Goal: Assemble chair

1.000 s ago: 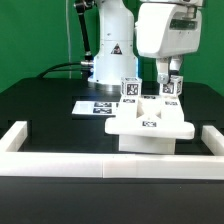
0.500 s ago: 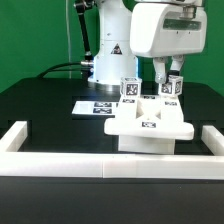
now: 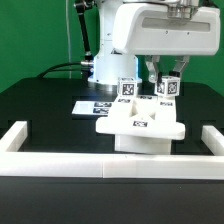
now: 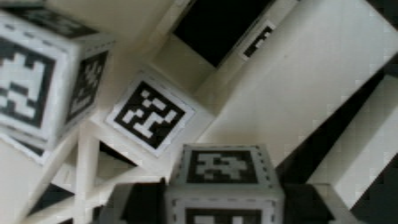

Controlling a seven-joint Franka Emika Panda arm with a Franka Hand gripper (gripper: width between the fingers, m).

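Exterior view: one chair (image 3: 140,128), partly built, sits on the black surface (image 3: 45,105) at centre, just inside the front run of the low white border wall (image 3: 110,165). It is the only furniture piece visible as a cluster; no loose parts seen elsewhere on the surface.

Count on the chair, exterior view:
- one broad flat panel on top, carrying one tag facing up
- two square posts standing up at the back of it, each with a tag on its front face: one post (image 3: 128,89) toward the exterior view's left, one post (image 3: 168,87) toward the right

Arm: one, white, its head filling the upper part of the exterior view above the chair. Gripper (image 3: 163,74) hangs over the right-hand post. The fingers (image 3: 155,70) reach down to that post's top; they stand about a third open, one to each side of it. They clamp the post.

One marker board (image 3: 92,106) lies flat on the surface behind the chair, toward the exterior view's left, near the robot base (image 3: 108,60). One base, with one triangle mark.

Border wall: three runs visible, front, left and right.

Wrist view: very close on white chair parts, blurred. Seven tags can be counted on block faces, one large tag (image 4: 153,110) near centre. Dark gaps show between the pieces. Fingers not clearly made out in this view
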